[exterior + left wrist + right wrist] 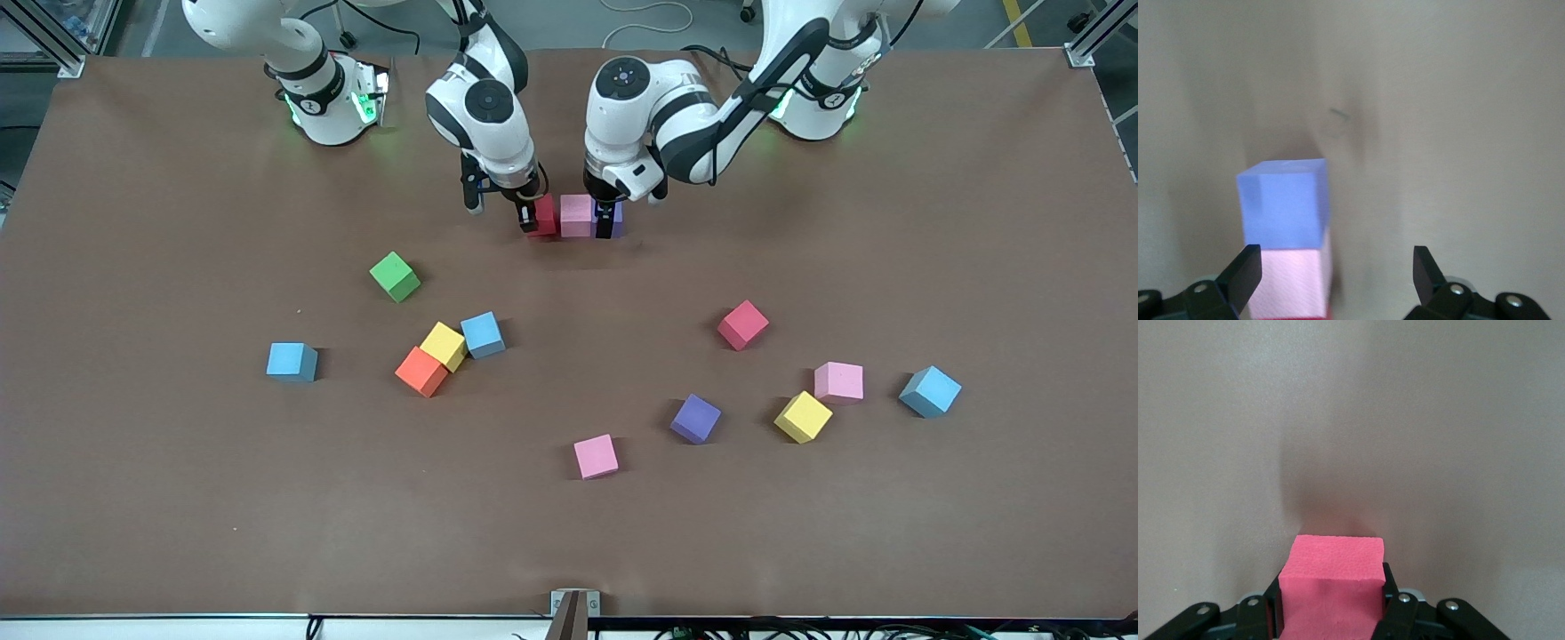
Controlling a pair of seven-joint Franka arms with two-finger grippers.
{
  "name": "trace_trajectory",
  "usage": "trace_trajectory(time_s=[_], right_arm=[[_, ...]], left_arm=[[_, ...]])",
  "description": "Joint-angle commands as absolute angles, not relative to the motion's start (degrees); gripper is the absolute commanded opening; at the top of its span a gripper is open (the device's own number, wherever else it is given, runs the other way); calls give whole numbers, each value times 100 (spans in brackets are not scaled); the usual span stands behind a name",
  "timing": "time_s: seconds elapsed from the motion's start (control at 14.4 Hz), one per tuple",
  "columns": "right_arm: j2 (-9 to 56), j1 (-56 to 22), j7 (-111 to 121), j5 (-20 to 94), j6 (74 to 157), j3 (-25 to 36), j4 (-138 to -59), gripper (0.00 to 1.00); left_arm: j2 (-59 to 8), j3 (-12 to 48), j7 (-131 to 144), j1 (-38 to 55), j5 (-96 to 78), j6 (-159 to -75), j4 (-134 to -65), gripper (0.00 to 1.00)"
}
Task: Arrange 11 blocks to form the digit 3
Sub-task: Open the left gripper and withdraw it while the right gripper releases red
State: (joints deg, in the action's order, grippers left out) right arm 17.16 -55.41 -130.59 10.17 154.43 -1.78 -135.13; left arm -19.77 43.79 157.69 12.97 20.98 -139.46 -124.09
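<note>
Right hand (531, 216) clamped on red block (544, 214), pressing it against pink block's (576, 215) nine-o'clock face. Left hand (607, 219) apart, above purple block (615, 219) at three o'clock. Row's long axis nine-to-three along the counter (178, 498).

Row of three touching blocks near the robots' bases: red block (544, 214), pink block (576, 215), purple block (616, 219). Right gripper (531, 217) is at the red block. Left gripper (606, 221) stands at the purple block. Eleven loose blocks lie nearer the camera.
</note>
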Motion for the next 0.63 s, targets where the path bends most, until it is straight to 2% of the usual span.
trace_trajectory(time_s=[0.0, 0.56], right_arm=[[1837, -5607, -13271, 1125, 15451, -149, -13360, 0], [1916, -5607, -13298, 1116, 15416, -141, -13236, 0]], left_arm=[[-2047, 4412, 16051, 1118, 2242, -13125, -11631, 100], [-2399, 4395, 13346, 326, 2162, -11744, -9942, 100]])
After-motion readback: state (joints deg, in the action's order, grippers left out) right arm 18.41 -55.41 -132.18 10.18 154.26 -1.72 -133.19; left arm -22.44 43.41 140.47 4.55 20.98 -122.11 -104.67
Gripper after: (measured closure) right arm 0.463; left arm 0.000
